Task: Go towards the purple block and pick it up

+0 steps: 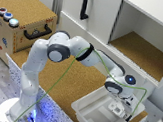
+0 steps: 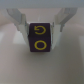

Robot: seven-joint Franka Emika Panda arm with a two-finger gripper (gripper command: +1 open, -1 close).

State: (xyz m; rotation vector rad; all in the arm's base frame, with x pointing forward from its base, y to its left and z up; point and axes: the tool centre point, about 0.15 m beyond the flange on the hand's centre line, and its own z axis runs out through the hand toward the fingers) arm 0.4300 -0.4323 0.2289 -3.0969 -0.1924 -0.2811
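Purple block (image 2: 40,38) is sitting between my gripper (image 2: 40,31) fingers, jaws closing on its sides. White bin (image 1: 84,108) walls are surrounding both; wooden box (image 1: 22,19) and cabinet (image 1: 138,25) are standing well apart.

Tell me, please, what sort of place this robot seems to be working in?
Probably a robotics lab test bench: a Panda arm bolted down beside a cork-topped table, a white cabinet and a button box. The gripper straddles the purple block in a white bin.

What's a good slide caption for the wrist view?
Pincer straddling the purple block with yellow markings, inside the white bin.
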